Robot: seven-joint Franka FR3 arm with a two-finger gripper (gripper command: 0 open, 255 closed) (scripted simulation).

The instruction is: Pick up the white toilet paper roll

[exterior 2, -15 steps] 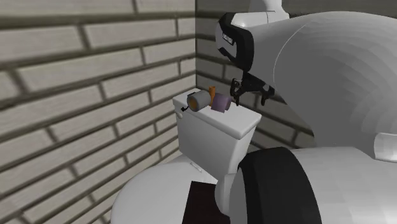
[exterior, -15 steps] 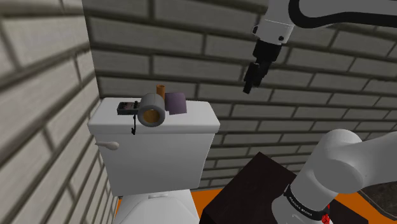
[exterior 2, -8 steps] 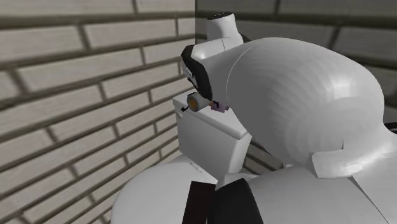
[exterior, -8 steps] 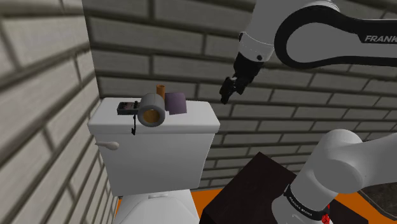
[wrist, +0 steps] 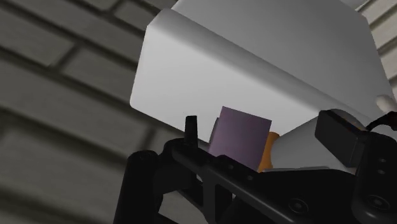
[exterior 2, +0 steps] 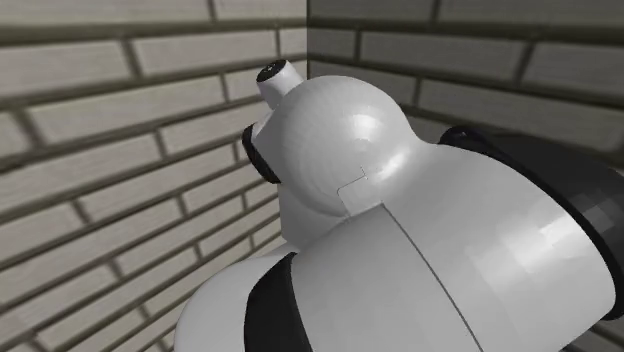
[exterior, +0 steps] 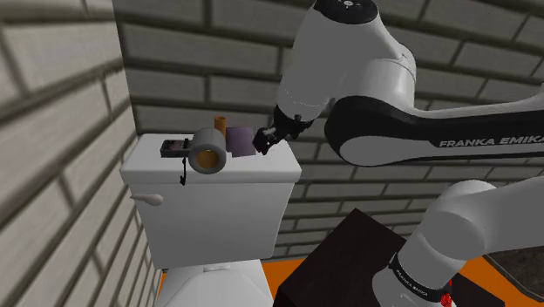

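Approach step: the arm's black claw (exterior: 261, 141) hangs above the toilet tank, roll not yet gripped

The grey toilet paper roll with a tan core (exterior: 207, 151) lies on its side near the front edge of the white toilet tank lid (exterior: 270, 164), toward the shoulder view's left. The claw hovers nearer the lid's other end, and a purple roll with a square loose flap lies between the two. I reckon the next move calls for clearing that purple roll and lowering squarely onto the grey roll without nudging it off the edge. Whether the claw is spread or pressed together I cannot tell. In the second exterior view the white arm (exterior 2: 340, 170) hides the tank, and a small black object (exterior: 173, 146) by the roll is hard to name
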